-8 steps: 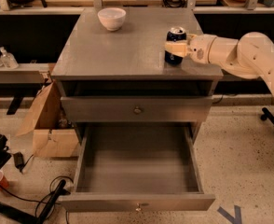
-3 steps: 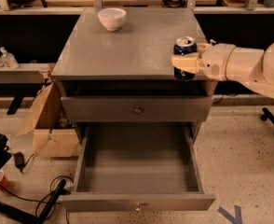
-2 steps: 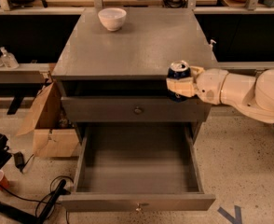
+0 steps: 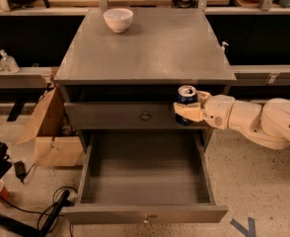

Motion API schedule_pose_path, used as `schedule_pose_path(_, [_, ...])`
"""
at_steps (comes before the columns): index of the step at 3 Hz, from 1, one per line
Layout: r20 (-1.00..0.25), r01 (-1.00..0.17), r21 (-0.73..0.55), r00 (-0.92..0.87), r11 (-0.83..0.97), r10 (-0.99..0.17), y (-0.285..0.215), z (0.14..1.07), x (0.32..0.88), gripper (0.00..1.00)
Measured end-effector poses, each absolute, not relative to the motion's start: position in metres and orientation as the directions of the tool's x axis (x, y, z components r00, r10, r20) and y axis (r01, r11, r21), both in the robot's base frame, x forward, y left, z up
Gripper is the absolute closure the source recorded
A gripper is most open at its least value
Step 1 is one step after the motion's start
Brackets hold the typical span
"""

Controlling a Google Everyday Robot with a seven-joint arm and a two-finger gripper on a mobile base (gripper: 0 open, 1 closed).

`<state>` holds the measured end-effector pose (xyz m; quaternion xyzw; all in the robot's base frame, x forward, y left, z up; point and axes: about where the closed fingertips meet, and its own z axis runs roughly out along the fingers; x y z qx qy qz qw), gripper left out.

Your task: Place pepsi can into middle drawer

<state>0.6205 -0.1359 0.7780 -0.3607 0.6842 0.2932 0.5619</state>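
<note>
Can is held upright in the end effector, which is clenched on the can's lower body. The silver top and pull tab are uncovered. A side grasp is used, with the arm reaching in from 3 o'clock. This is judged to suit setting the can down on its base.

Can is off the surface. It is held below the surface's front edge, before the right end of the upper front, at 3 o'clock from that front's knob. Whether can and front touch cannot be told.

Drawer stands open at 6 o'clock from the can. Nothing is seen inside it. Can is placed above the drawer's back right corner, near the right wall, and is not yet inside. This height is judged to be chosen so that the side wall is cleared before lowering.

Step in hand, as judged: the can is being taken down from surface level toward the drawer. Task is judged more than half done. Lowering and release are not yet done.

Next move is judged to call for a shift toward 7 o'clock, away from the right wall. A straight descent would then be needed until the base is seated, and only then release.

Risk, as judged: the can could be caught on the right wall's rim, or tipped if let go above the floor.

Bowl sits at 11 o'clock on the surface, well apart from the can, and is not involved. Box is noted at 9 o'clock beside the cabinet.
</note>
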Motion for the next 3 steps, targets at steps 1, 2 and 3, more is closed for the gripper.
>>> schedule_pose_path(1, [-0.977, -0.836, 0.032, -0.141, 0.548, -0.157, -0.122, 0.734, 0.607, 1.00])
schedule_pose_path(2, [-0.976, -0.870, 0.079, -0.168, 0.486, -0.142, -0.100, 0.671, 0.578, 1.00])
schedule_pose_path(3, [-0.966, -0.903, 0.114, -0.198, 0.414, -0.166, -0.074, 0.613, 0.560, 1.00])
